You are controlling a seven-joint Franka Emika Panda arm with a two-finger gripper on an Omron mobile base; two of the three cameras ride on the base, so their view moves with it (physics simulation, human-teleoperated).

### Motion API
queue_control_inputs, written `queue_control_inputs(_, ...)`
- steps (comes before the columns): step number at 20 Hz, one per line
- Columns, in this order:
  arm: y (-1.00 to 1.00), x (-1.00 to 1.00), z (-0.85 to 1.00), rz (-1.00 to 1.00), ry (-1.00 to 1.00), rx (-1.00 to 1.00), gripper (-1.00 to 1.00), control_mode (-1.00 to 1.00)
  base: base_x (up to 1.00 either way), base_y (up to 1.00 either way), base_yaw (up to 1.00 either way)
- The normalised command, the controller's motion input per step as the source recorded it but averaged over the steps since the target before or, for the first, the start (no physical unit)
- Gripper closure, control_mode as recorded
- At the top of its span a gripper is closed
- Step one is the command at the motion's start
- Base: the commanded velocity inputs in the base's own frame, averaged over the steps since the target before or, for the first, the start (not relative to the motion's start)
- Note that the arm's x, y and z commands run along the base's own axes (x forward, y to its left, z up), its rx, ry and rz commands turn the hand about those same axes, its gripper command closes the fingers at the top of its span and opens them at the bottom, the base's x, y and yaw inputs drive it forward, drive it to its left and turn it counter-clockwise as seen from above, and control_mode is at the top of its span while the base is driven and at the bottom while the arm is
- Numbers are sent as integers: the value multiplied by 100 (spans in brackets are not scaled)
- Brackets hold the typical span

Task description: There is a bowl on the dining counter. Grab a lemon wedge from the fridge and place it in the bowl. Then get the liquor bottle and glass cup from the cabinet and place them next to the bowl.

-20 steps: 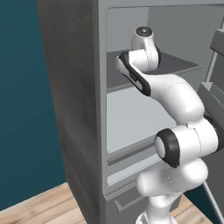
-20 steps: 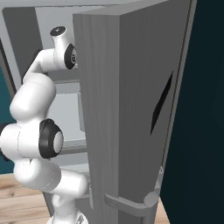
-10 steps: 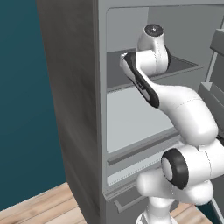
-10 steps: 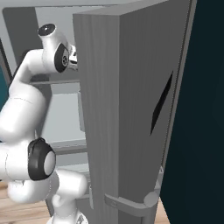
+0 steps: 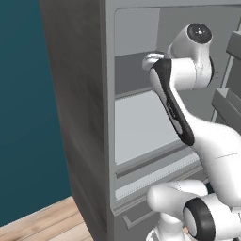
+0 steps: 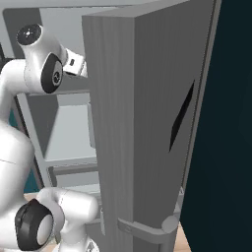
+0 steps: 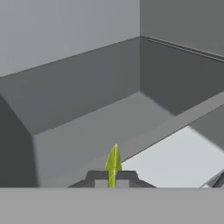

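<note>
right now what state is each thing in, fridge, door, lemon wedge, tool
fridge: open, arm drawing back from its upper shelf
fridge door: swung wide open
lemon wedge: pinched between the tool's tips, above the shelf
tool: shut on the lemon wedge

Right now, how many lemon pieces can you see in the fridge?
1. A single yellow-green lemon wedge stands pinched between the gripper tips, above a grey fridge shelf. More could be hidden behind the arm or door.
</note>
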Motion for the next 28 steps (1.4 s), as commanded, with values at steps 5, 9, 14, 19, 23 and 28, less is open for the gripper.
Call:
queue_control_inputs(5,-3,-100,0,0,8,0,100,-100,0,0,0)
queue_control_inputs(9,0,-100,-4,0,6,0,100,-100,0,0,0)
queue_control_inputs(14,0,-95,-11,0,0,0,100,-100,0,0,0)
queue_control_inputs(19,0,-43,-10,0,0,-1,100,-100,0,0,0)
queue_control_inputs(23,0,-25,-3,0,0,0,100,100,-17,0,0)
queue_control_inputs(28,0,0,0,0,0,0,100,100,-100,3,3)
